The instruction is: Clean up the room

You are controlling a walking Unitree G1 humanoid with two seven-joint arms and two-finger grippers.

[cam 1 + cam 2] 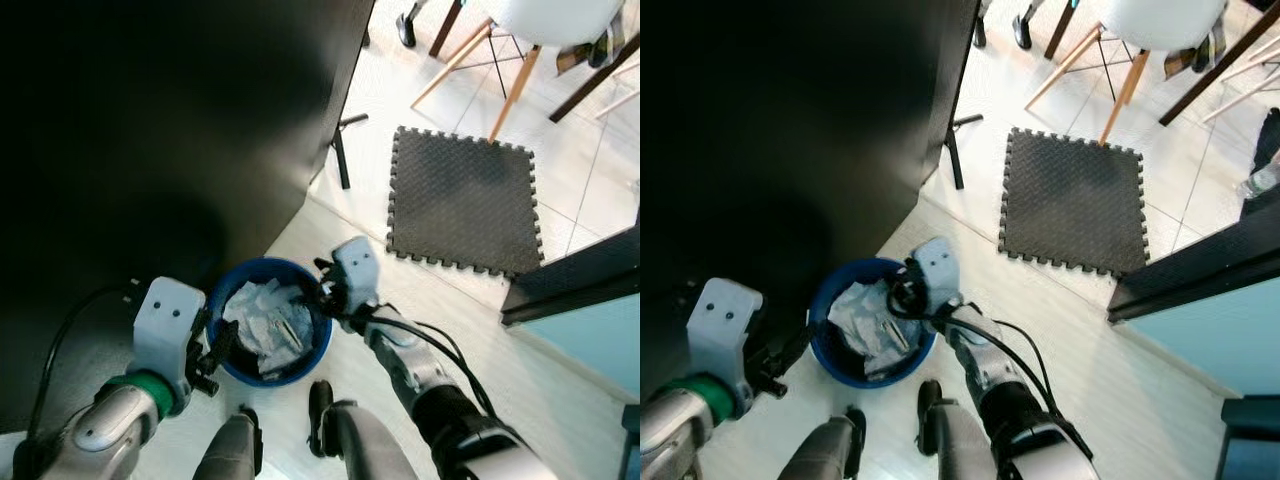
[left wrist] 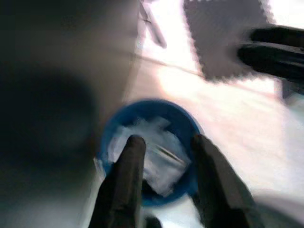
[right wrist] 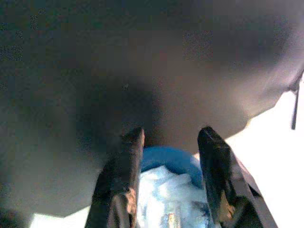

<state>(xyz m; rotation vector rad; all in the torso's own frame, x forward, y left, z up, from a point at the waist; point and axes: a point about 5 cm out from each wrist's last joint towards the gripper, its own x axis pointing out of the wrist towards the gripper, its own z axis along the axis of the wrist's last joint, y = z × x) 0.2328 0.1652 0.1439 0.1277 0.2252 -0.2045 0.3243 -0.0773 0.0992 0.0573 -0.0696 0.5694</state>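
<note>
We judge the main risk is tipping the round blue plastic bin (image 1: pixel 268 322), stuffed with crumpled white paper and wrappers (image 1: pixel 262 320): a sideways nudge from either arm could spill it over the pale floor (image 1: pixel 420 300). Our left gripper (image 1: pixel 218 348) hangs at the bin's near rim, 2 fingers (image 2: pixel 128 175) parted and empty. Our right gripper (image 1: pixel 328 295) sits at the opposite rim, fingers (image 3: pixel 122 185) apart, gripping nothing. Beyond lies the dark foam mat (image 1: pixel 462 200)

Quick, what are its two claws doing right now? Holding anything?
Left gripper: open, holding nothing, at the blue bin.
Right gripper: open, holding nothing, at the bin's other side.
</note>
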